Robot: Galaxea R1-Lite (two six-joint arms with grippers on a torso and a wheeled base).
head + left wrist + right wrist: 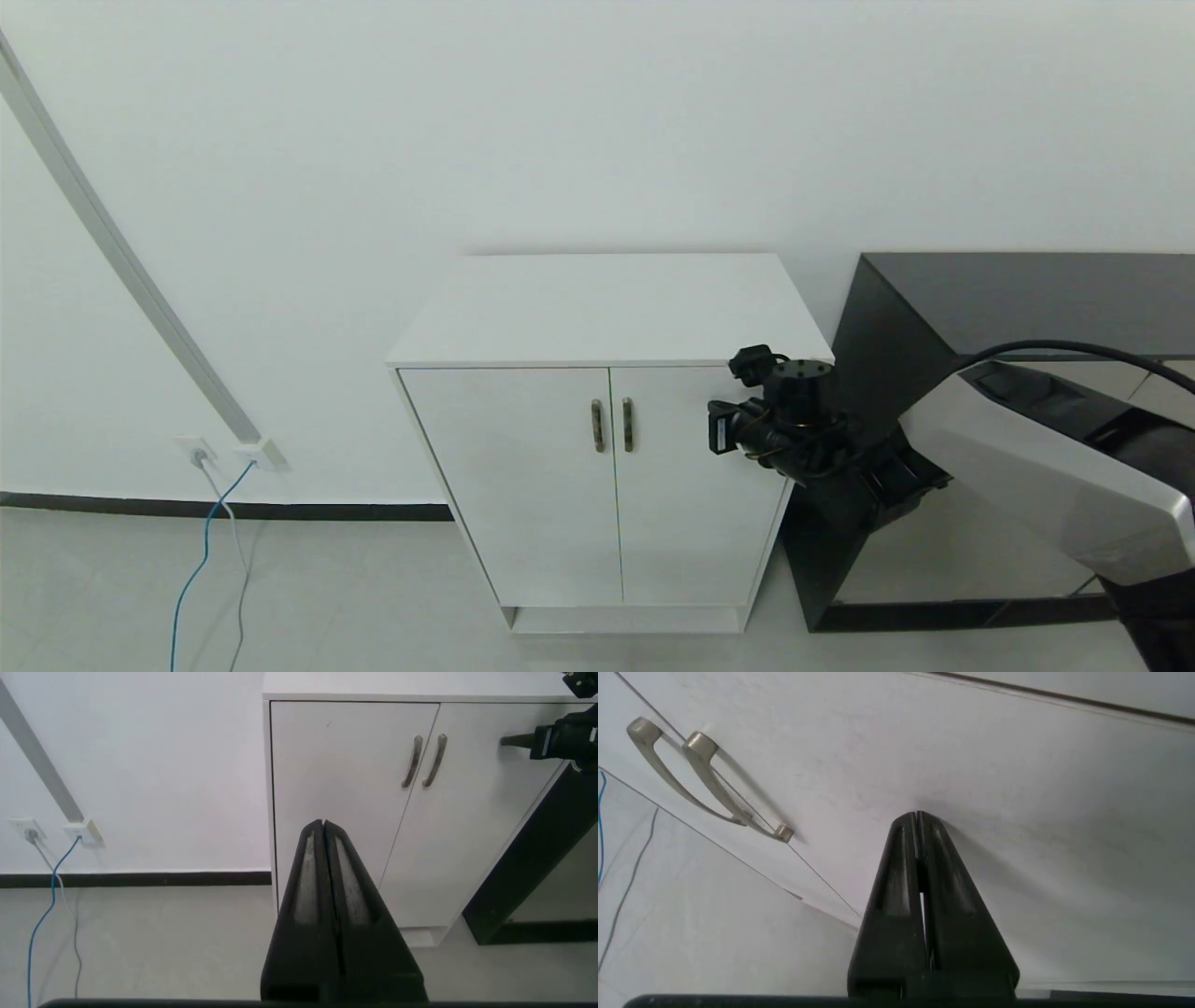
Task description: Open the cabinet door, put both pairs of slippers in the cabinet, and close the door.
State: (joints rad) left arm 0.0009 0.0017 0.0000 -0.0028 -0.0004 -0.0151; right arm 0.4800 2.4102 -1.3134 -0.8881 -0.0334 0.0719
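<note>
The white cabinet (607,308) stands against the wall with both doors shut and flush. Two metal handles (612,425) sit side by side at the centre seam, also seen in the left wrist view as handles (422,761) and in the right wrist view as handles (710,775). My right gripper (920,817) is shut with nothing in it, its tip close against the right door (1046,793), to the right of the handles. The right arm's wrist (794,411) hangs at the cabinet's upper right corner. My left gripper (323,823) is shut and holds nothing, well back from the left door (346,775).
A glossy black unit (934,299) stands right beside the cabinet's right side. On the left wall are sockets (229,453) with a blue cable (196,569) trailing over the floor, and a slanted wall strip (112,243). Grey floor (373,616) lies open before the cabinet.
</note>
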